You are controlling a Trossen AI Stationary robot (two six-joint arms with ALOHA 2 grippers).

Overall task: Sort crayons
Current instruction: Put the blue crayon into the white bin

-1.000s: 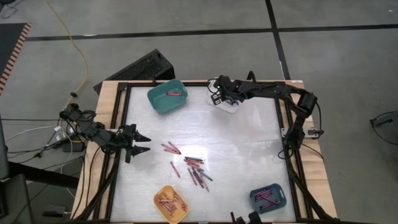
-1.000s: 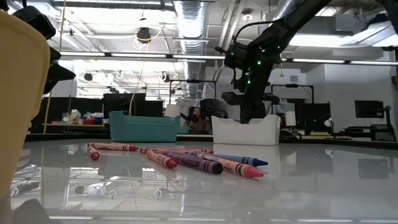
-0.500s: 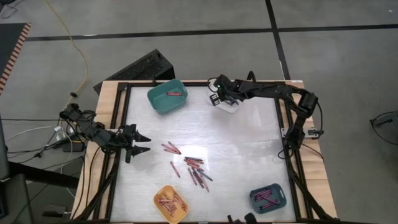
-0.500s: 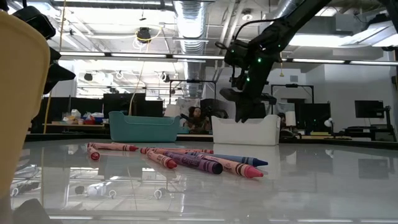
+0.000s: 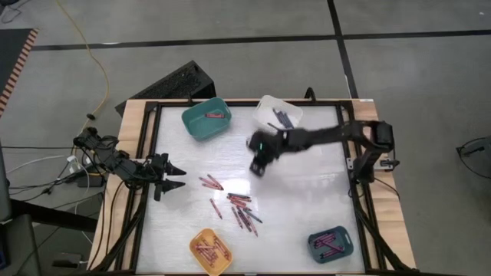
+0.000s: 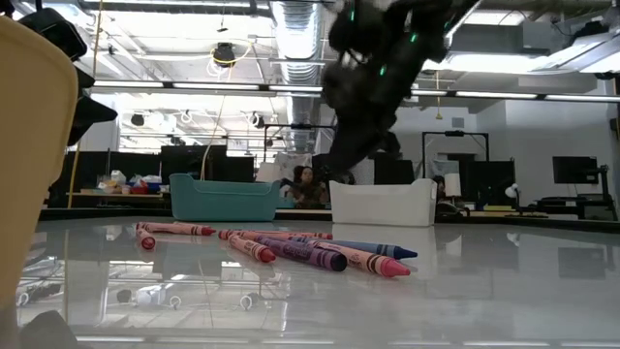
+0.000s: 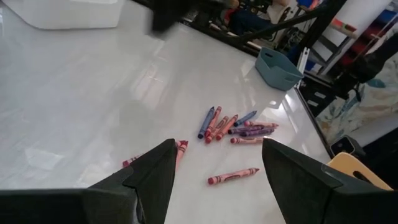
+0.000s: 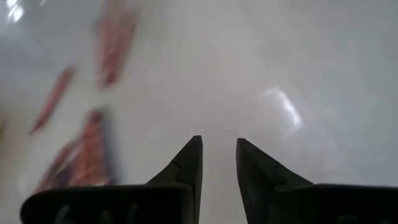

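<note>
Right arm over mid counter (image 5: 307, 192), heading for loose crayons.
Counter holds four bins; crayons (image 5: 239, 208) lie scattered centre, near each other. Right hand (image 5: 258, 164) empty, fingers a small gap apart, above counter just beyond the pile. Left hand (image 5: 173, 177) open, waiting at left edge. Best: pick an outlying crayon, straddle it crosswise, descend straight.

Crayons (image 5: 236, 207) mid-table (image 5: 307, 184) (bins at corners)
</note>
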